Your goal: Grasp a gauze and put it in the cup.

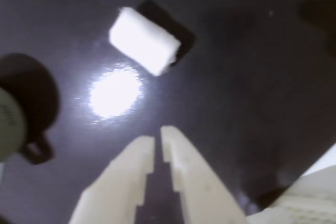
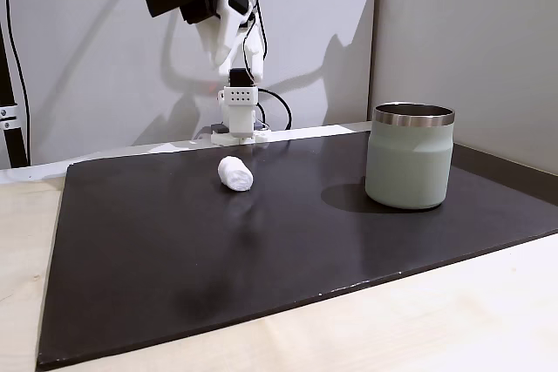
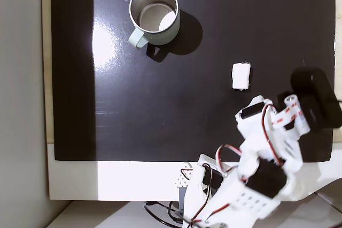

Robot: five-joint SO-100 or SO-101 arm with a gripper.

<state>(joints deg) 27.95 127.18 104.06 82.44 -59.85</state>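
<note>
The gauze is a small white roll lying on the black mat, ahead of and slightly left of my fingertips in the wrist view. It also lies on the mat in both fixed views. My gripper hangs well above the mat, its white fingers nearly touching, with nothing between them. The cup is pale green with a steel rim and stands upright, apart from the gauze. From above the cup shows a small handle. Its edge appears at the wrist view's left border.
The black mat lies on a pale wooden table. The arm's white base stands at the mat's far edge with cables behind it. A bright lamp glare sits on the mat near the gauze.
</note>
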